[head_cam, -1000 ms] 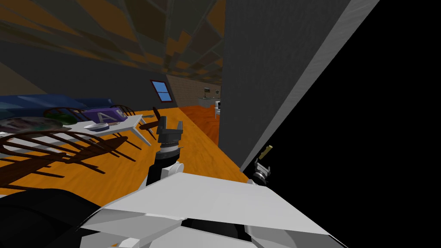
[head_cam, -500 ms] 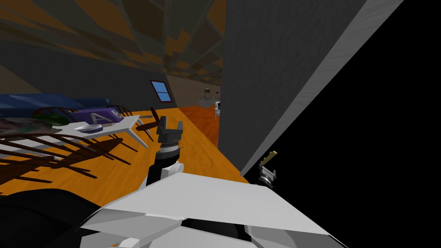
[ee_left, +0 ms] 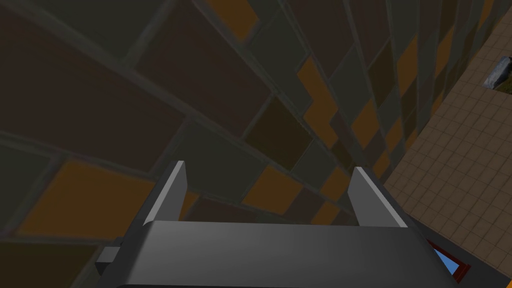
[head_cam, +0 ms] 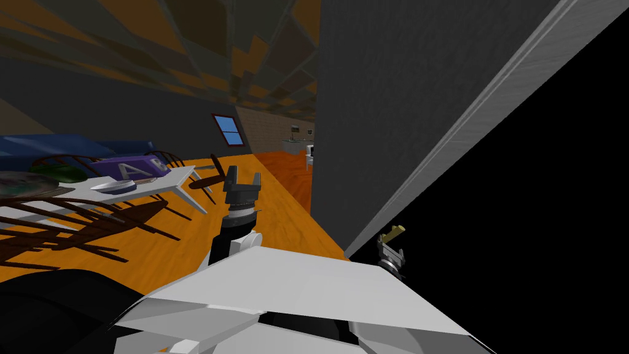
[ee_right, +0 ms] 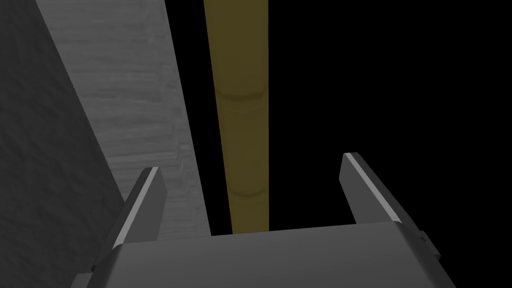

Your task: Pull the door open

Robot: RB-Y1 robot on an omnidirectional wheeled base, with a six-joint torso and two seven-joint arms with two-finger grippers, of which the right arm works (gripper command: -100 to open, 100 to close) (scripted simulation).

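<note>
The wall is a dark grey slab with a lighter grey door frame at its edge, slanting up to the right, and beyond it lies the door, a black area. A dull brass handle bar sticks out by that edge. My right gripper sits just below it. In the right wrist view the handle runs between the fingers of the open right gripper without touching either, and the door frame is beside one finger. My left gripper is raised over the floor, open and holding nothing.
On my left stands a white table with a purple box on it and dark wooden chairs around it. A blue sofa is behind. The orange floor runs ahead toward a small window.
The table and chairs have slid left in my view, so I have shifted. The door's light frame leans further right, and the handle with my right gripper sits lower and more to the right.
</note>
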